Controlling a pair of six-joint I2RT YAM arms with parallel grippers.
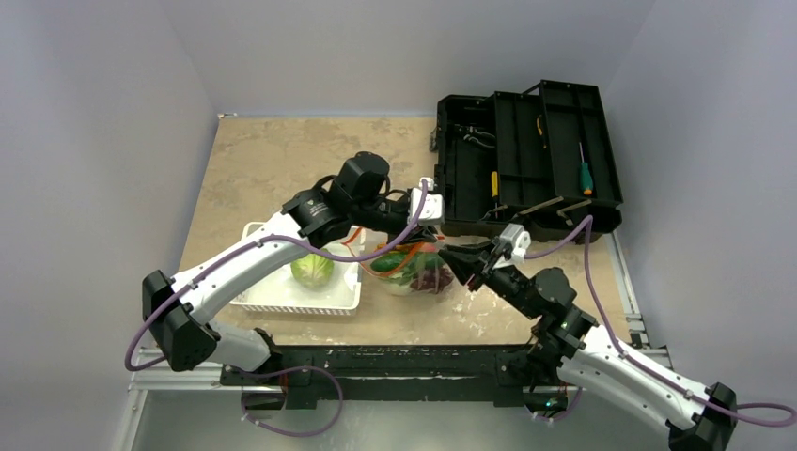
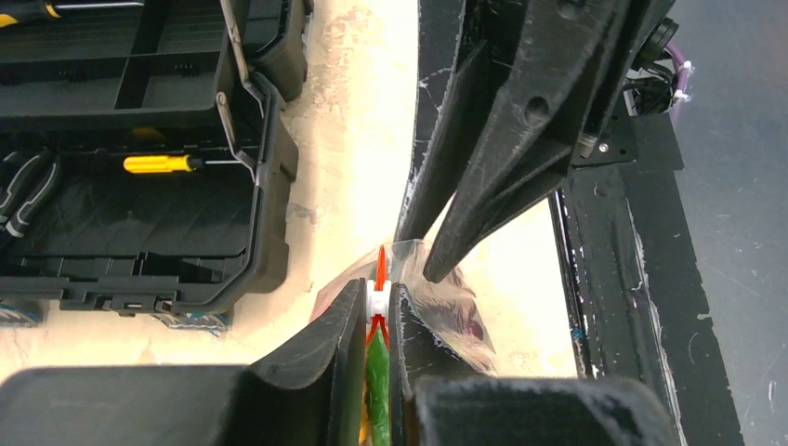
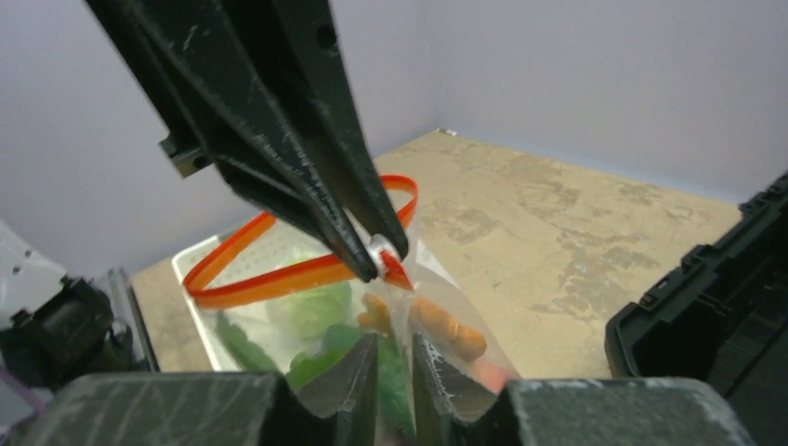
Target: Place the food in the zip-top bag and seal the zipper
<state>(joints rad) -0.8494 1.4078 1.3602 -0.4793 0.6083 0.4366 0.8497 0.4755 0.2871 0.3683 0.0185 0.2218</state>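
You are looking down into a booth where plain pale grey-lilac walls [image 1: 404,47] are closing in at 9, 12 and 3 o'clock. A tan, mottled, stone-patterned tabletop [image 1: 282,160] is filling the middle, and soft, even light is falling across it. At 1 o'clock an open black plastic toolbox [image 1: 526,160] is sitting on the far right corner. At 6 o'clock a scuffed black base plate [image 1: 395,362] is lying along the near edge, and a silver aluminium rail [image 1: 637,315] is running along the table's side at 4 o'clock.
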